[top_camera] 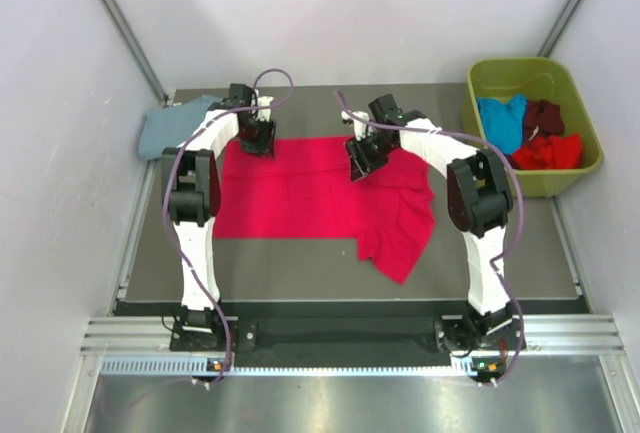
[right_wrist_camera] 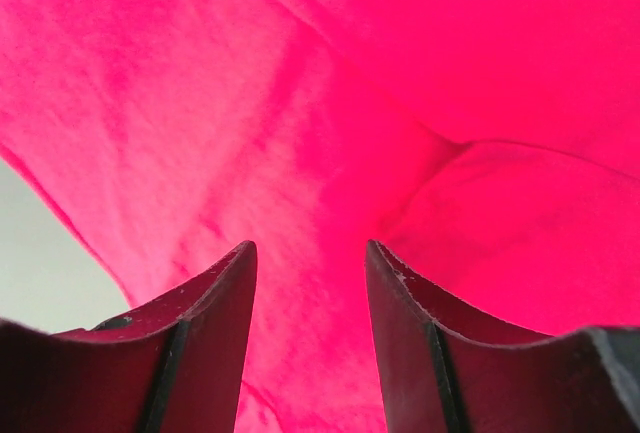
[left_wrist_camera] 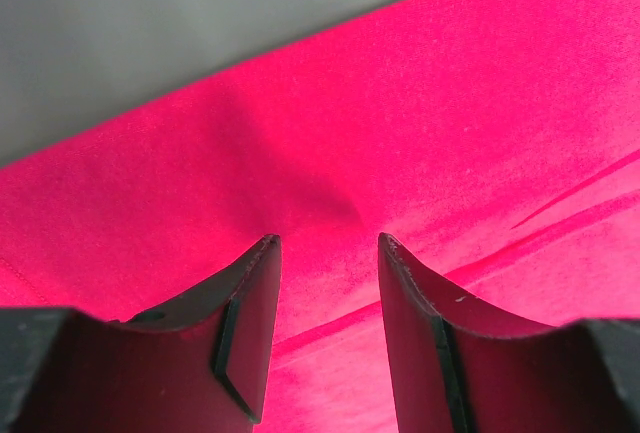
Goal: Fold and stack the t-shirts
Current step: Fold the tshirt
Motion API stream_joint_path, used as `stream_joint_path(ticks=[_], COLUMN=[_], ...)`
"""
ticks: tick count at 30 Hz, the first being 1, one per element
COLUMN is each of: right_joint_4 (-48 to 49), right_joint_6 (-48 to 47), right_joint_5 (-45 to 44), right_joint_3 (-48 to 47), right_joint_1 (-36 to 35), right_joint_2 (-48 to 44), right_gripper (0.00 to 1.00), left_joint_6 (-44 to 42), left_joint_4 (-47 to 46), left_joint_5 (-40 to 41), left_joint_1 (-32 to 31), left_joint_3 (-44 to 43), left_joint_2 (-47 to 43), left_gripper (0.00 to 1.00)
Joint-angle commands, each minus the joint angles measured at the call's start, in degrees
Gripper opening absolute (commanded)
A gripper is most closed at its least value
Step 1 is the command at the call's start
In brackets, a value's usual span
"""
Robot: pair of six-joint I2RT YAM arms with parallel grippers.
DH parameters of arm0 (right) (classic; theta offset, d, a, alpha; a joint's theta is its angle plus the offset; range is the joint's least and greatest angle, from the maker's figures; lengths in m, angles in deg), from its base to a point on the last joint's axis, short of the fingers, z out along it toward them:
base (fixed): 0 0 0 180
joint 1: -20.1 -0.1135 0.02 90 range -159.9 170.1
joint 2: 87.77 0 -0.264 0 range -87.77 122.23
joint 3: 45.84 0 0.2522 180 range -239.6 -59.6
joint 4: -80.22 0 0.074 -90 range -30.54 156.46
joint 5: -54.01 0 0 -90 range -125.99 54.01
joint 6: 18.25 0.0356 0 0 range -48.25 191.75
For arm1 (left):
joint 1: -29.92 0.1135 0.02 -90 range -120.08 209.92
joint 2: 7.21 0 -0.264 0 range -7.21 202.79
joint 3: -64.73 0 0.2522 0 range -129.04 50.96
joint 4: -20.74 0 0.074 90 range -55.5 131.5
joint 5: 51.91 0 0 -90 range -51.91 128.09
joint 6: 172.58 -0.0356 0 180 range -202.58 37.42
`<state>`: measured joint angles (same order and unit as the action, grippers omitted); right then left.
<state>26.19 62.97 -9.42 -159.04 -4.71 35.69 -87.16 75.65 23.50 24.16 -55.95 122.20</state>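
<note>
Top external: the crimson t-shirt [top_camera: 300, 198] was spread toward the tabletop [top_camera: 280, 263] far edge, judged soft, light; left gripper [top_camera: 258, 145] and right gripper [top_camera: 358, 168] were held half-open above it, nothing gripped; corners were favoured for pinching.

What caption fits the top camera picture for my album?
Left gripper and right gripper over a crimson t-shirt spread on the table, more shirts in the green bin.

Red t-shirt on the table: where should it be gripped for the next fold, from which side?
Probably the far edge of the red t-shirt, one gripper near each end, coming down from above. It lies flat and wide on the table, so only an edge offers cloth to pinch; the left gripper and right gripper hang open near that edge.
</note>
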Motion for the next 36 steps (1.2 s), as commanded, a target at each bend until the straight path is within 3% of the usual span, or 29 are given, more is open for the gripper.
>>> stream_joint_path(ticks=[1,14,21,28,36], right_joint_4=[0.11,1.77,2.92,4.24,5.47], right_joint_6=[-1.42,-2.12,0.77,3.94,4.64], right_joint_5=[-1.87,-5.39,-4.94,-6.00,-8.02], right_joint_3=[-2.25,-4.10,-7.08,-10.33,-16.31], right_joint_1=[1.79,10.04,14.71,17.61,18.67], right_joint_2=[-2.52,2.04,6.79,10.57,14.44], right_gripper=[0.48,0.50,0.53,0.64,0.66], left_joint_6=[0.98,-1.40,-1.40,-4.38,-6.41], left_joint_4=[-1.07,-0.10,6.14,7.02,5.53], left_joint_5=[-1.41,2.81,5.01,10.01,13.97], left_joint_1=[-0.13,0.05,0.22,-0.74,-1.54], left_joint_3=[-1.90,-1.01,-10.40,-18.67,-25.45], left_joint_2=[-1.08,1.10,9.02,15.86,20.18], left_gripper=[0.49,0.49,0.50,0.52,0.53])
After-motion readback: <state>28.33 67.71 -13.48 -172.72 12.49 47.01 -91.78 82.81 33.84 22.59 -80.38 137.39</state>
